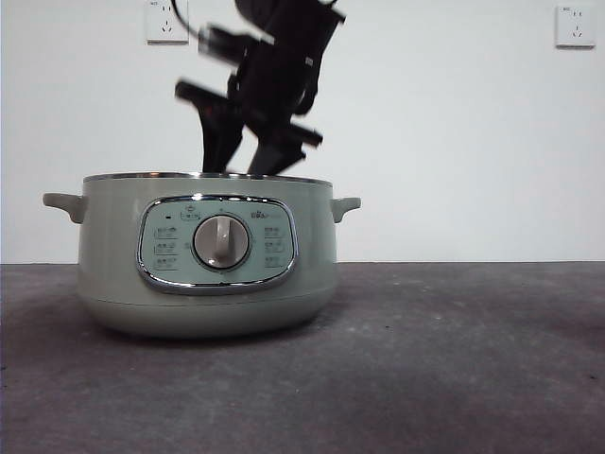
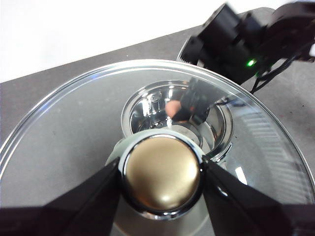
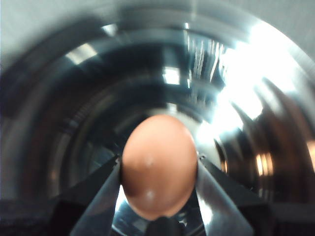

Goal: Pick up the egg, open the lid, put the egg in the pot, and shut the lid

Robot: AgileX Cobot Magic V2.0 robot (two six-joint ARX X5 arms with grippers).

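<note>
The pale green pot [image 1: 208,274] stands on the table without its lid, its dial facing the front camera. My right gripper [image 3: 158,164] is shut on the reddish-brown egg [image 3: 158,169] and hangs inside the pot's shiny steel bowl [image 3: 74,98]. In the front view that gripper [image 1: 250,161] dips behind the pot's rim and the egg is hidden. My left gripper [image 2: 161,169] is shut on the knob [image 2: 162,177] of the glass lid [image 2: 74,137], held up above the pot. Through the glass I see the bowl [image 2: 147,105], the egg [image 2: 172,107] and the right gripper [image 2: 197,103].
The dark grey table [image 1: 454,359] stretches to the right of the pot. A white wall stands behind, with one socket [image 1: 167,21] at the upper left and another socket [image 1: 575,26] at the upper right.
</note>
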